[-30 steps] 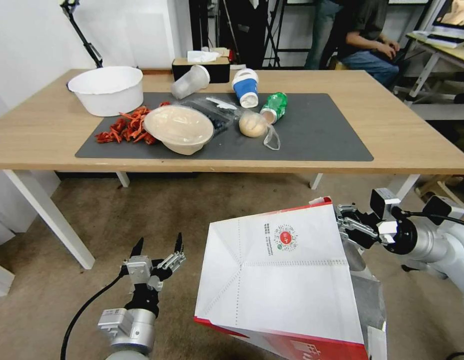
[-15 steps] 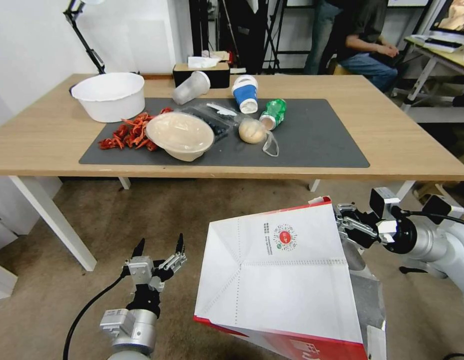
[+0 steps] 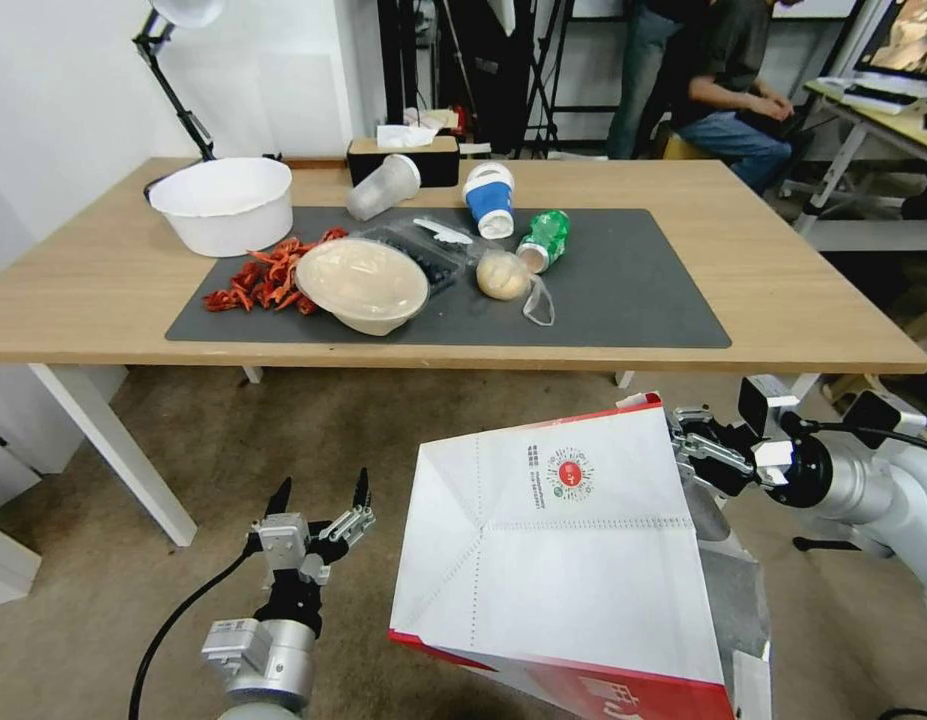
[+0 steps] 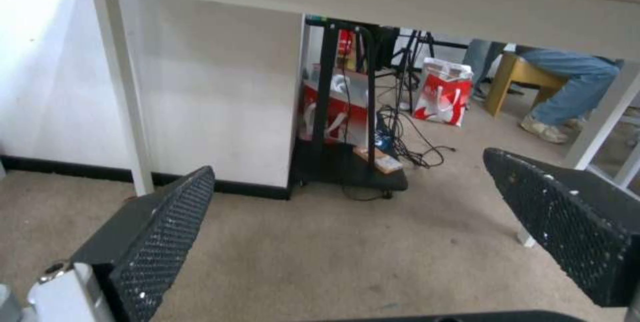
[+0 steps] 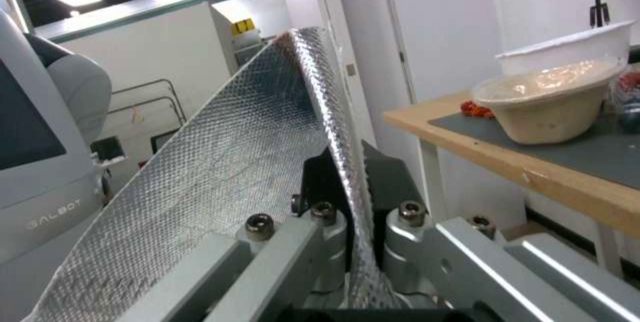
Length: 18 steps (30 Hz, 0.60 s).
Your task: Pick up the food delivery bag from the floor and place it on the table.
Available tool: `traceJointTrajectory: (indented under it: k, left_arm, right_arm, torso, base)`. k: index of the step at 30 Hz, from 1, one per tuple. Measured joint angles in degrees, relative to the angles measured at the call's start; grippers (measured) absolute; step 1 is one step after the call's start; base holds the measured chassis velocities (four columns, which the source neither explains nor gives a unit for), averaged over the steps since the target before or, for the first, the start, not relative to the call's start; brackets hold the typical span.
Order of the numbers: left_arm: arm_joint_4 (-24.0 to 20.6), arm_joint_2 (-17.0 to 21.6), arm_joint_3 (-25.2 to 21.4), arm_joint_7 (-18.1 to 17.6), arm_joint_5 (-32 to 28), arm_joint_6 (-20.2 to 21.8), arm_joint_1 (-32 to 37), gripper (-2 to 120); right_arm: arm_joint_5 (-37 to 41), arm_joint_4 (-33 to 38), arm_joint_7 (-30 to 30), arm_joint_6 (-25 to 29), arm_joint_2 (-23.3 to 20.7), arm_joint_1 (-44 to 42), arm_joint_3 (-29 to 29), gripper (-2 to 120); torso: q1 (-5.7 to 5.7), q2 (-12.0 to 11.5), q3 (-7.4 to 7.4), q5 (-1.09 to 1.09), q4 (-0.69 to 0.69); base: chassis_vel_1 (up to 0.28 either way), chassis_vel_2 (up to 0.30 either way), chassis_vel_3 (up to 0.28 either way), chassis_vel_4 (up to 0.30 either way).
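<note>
The food delivery bag (image 3: 558,560), white with red edges and a round red logo, hangs tilted above the floor (image 3: 233,450) in front of the table (image 3: 803,290). My right gripper (image 3: 683,445) is shut on the bag's upper right rim. In the right wrist view the silver foil lining (image 5: 220,162) is pinched between the black fingers (image 5: 387,177). My left gripper (image 3: 318,500) is open and holds nothing, low at the bag's left. The left wrist view looks between that gripper's two black pads (image 4: 167,227) under the table.
On the table's dark grey mat (image 3: 623,290) lie a beige lidded bowl (image 3: 363,285), red chilies (image 3: 263,280), a white tub (image 3: 223,205), cups, a green bottle (image 3: 543,238) and a bun. The mat's right end is bare. White table legs (image 3: 113,450) stand ahead on the left.
The whole head view has shifted, with the table sliding lower in the picture: the camera moved. Both grippers and the bag keep their places in the view.
</note>
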Motion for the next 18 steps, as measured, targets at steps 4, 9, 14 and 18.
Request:
traceJointTrajectory:
  k: [4, 9, 14, 18]
  left_arm:
    - [-0.02, 0.07, 0.00, 0.20, 0.01, -0.01, 0.01, 100]
    - [-0.05, 0.10, -0.03, 0.32, 0.01, -0.01, 0.04, 100]
    - [-0.07, 0.14, -0.06, 0.33, 0.01, -0.01, 0.01, 100]
    - [-0.07, 0.15, -0.06, 0.33, 0.01, -0.03, -0.01, 100]
  right_arm:
    - [-0.10, 0.18, 0.00, 0.00, 0.05, 0.03, -0.11, 0]
    - [-0.11, 0.29, -0.01, -0.01, 0.03, 0.08, -0.12, 0]
    - [-0.13, 0.33, -0.07, -0.01, 0.04, 0.04, -0.10, 0]
    - [-0.21, 0.34, -0.07, -0.01, 0.16, 0.11, -0.19, 0]
  torso:
    - [0.62, 1.56, 0.96, 0.00, 0.00]
    - [1.08, 2.72, 1.65, 0.00, 0.00]
    - [1.77, 4.40, 2.63, 0.00, 0.00]
    - [2.15, 5.34, 3.20, 0.00, 0.00]
  base:
    - [0.000, 0.000, 0.000, 0.000]
    - [0.000, 0.000, 0.000, 0.000]
    - [0.000, 0.000, 0.000, 0.000]
    - [0.000, 0.000, 0.000, 0.000]
